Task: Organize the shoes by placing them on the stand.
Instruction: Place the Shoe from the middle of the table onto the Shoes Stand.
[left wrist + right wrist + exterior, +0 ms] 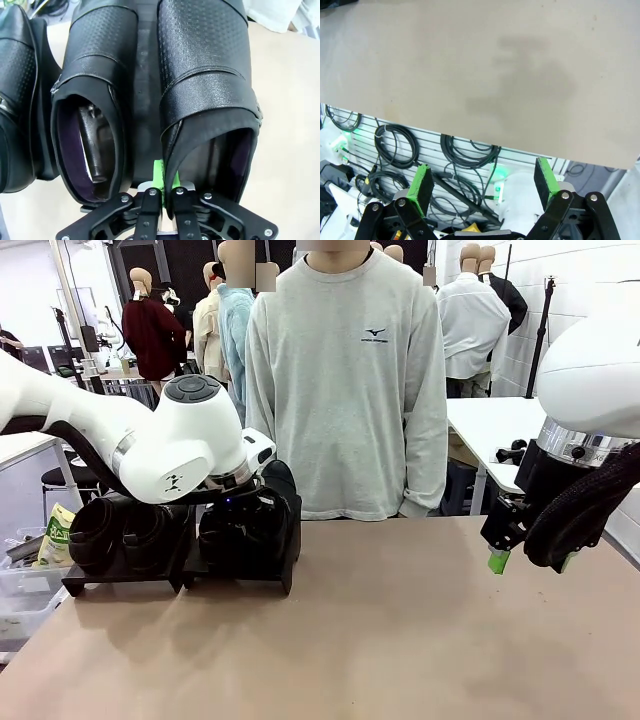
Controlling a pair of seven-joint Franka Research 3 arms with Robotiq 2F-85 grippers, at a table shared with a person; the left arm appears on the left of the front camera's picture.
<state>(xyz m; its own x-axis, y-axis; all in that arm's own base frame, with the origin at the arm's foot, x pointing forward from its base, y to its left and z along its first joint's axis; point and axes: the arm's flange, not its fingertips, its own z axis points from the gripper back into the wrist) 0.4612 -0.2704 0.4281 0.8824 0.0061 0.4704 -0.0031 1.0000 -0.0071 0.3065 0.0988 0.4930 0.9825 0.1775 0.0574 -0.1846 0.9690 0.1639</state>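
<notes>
**Left gripper pinches a shoe on the stand**

Your left gripper sits low over the right-hand unit of the stand, its fingers pressed together on the inner collar edge of the right shoe. A second shoe lies just beside it, toes pointing the same way, with a strip of black platform between them. On the left-hand unit you see more shoes resting side by side. Your right gripper hangs spread and empty above the bare table near its edge, well apart from the stand. A person in a grey sweatshirt stands at the far side.
</notes>
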